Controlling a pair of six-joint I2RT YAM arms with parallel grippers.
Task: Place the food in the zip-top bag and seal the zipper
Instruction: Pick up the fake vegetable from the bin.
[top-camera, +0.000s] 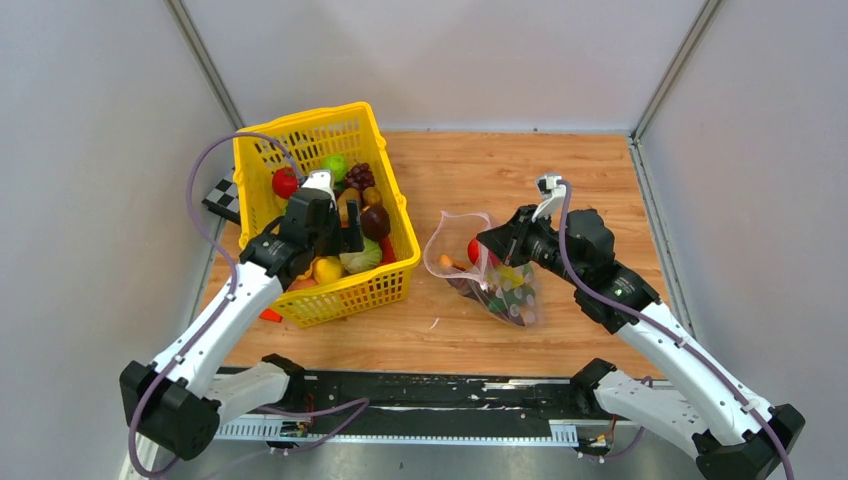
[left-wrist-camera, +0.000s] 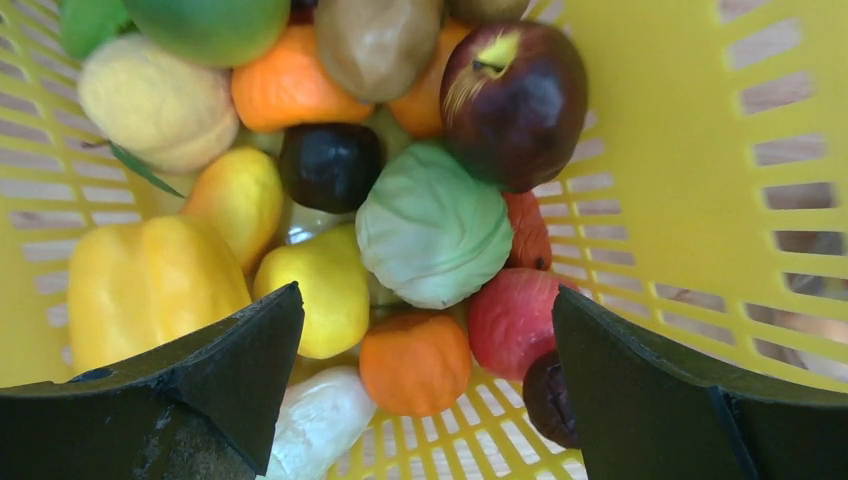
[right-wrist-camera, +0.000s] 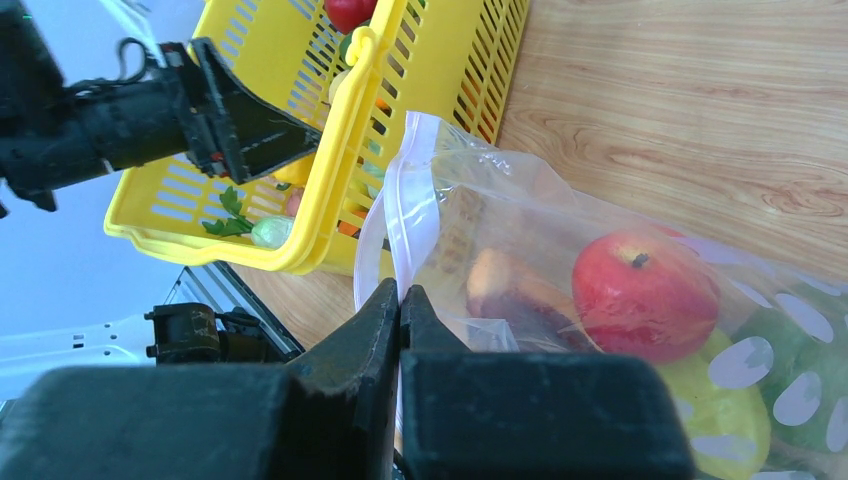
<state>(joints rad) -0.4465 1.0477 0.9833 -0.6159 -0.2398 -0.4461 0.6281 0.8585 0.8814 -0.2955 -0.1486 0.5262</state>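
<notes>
A light wooden table (top-camera: 560, 180) fills the middle, closed in by plain pale grey walls (top-camera: 440, 60) on the left, far and right. Slim metal posts (top-camera: 205, 65) stand at both far corners. The light is soft, even.

Top view: we look steeply down from behind onto the whole table (top-camera: 560, 180), far off. Left wrist: we face down into the yellow basket (left-wrist-camera: 680, 120), very close. Right wrist: low, close on the bag (right-wrist-camera: 500, 200), facing the same basket, shared by all three.

No text, label, brand or number can be read on anything here.
</notes>
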